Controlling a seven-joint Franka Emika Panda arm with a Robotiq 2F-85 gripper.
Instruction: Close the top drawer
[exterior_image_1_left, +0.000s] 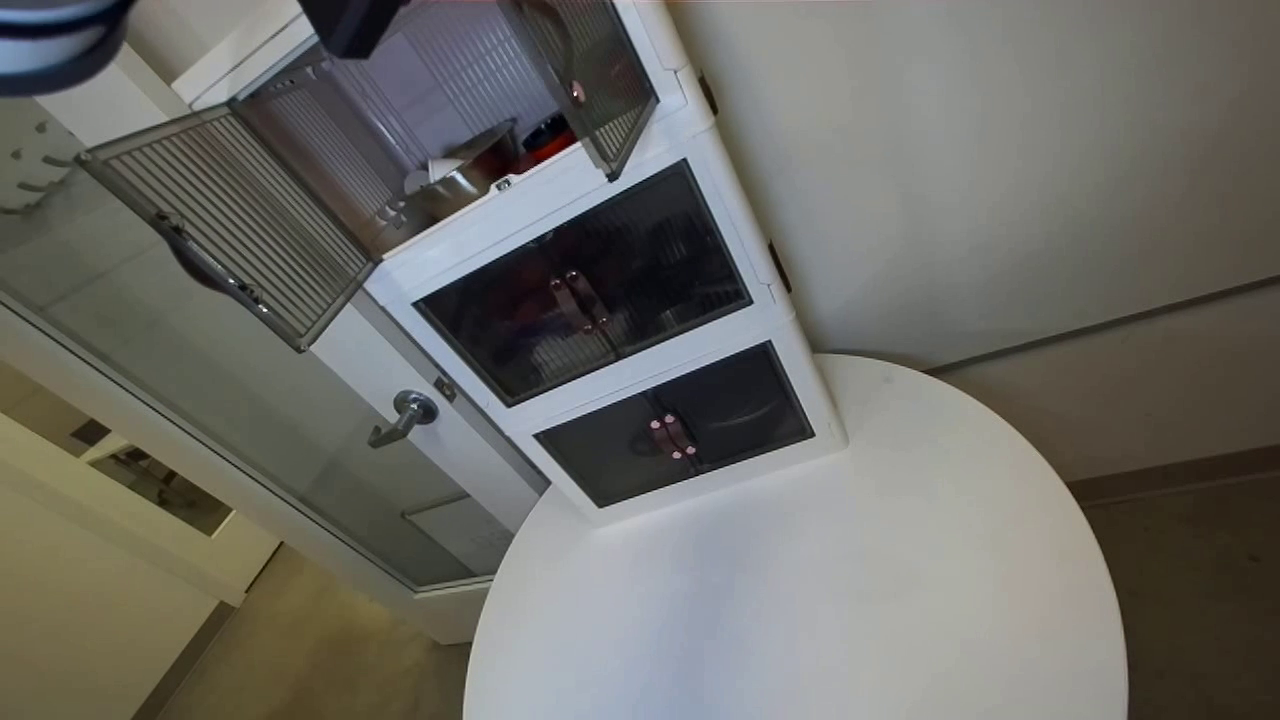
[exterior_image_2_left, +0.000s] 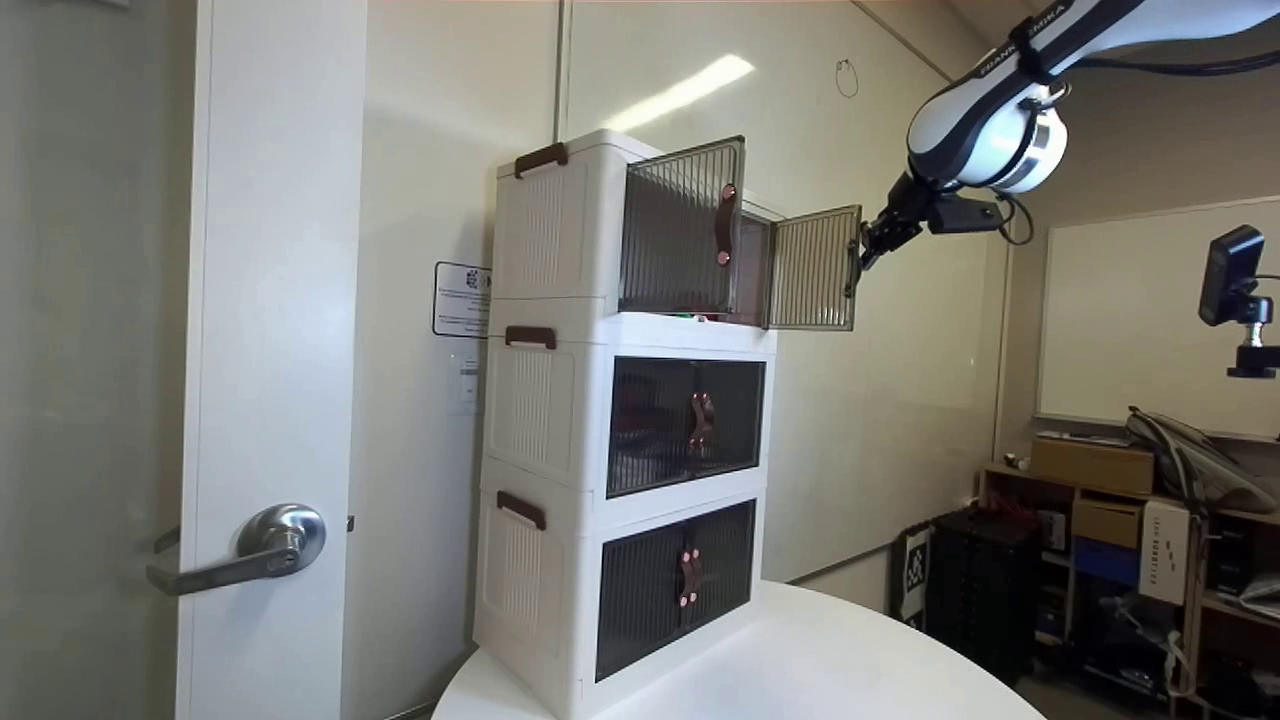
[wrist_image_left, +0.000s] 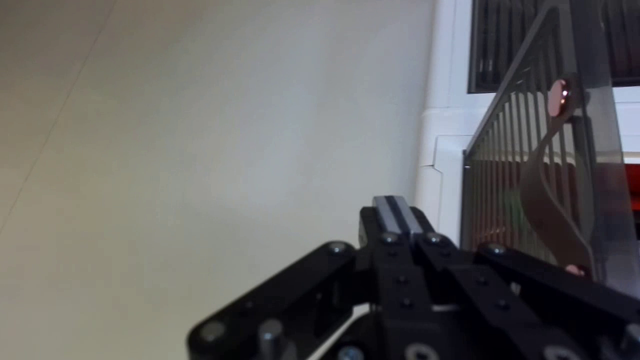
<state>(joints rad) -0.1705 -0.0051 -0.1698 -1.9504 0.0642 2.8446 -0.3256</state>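
The top drawer (exterior_image_1_left: 460, 235) is the white-framed top unit of a stack, and it also shows in an exterior view (exterior_image_2_left: 560, 225). Both its clear ribbed doors are swung open. One door (exterior_image_1_left: 230, 220) stands wide out; it also shows in an exterior view (exterior_image_2_left: 680, 230). The door nearer the wall (exterior_image_1_left: 600, 75), with a brown strap handle, also shows in an exterior view (exterior_image_2_left: 812, 270) and in the wrist view (wrist_image_left: 500, 200). My gripper (exterior_image_2_left: 866, 262) is beside that door's free edge; contact is unclear. In the wrist view my gripper (wrist_image_left: 397, 215) is shut, empty, on the door's wall side.
A metal pot (exterior_image_1_left: 455, 190) and a red item (exterior_image_1_left: 548, 138) sit inside the top unit. Two dark-fronted units, the middle (exterior_image_1_left: 585, 290) and the bottom (exterior_image_1_left: 680, 430), are shut below. The stack stands on a round white table (exterior_image_1_left: 800, 600) beside a wall (wrist_image_left: 225, 150).
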